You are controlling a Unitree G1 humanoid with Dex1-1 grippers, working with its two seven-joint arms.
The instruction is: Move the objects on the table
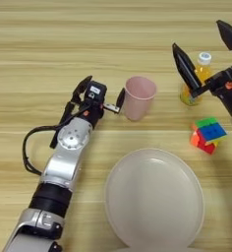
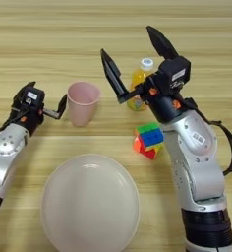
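A pale-pink cup (image 1: 139,97) stands upright near the middle of the wooden table (image 1: 49,44). My left gripper (image 1: 104,86) is open just left of the cup, and its right finger is close to the cup's wall. Nothing is between its fingers. A large cream plate (image 1: 155,199) lies in front of the cup, near the table's front edge. My right gripper (image 2: 126,40) is open wide at the right. Its two black fingers stand apart in the air, higher than a small bottle (image 2: 139,84), and hold nothing.
The small bottle has orange liquid and a white cap and stands right of the cup. A multicoloured puzzle cube (image 2: 148,139) lies in front of the bottle, beside my right forearm. A black cable (image 1: 27,147) loops off my left arm.
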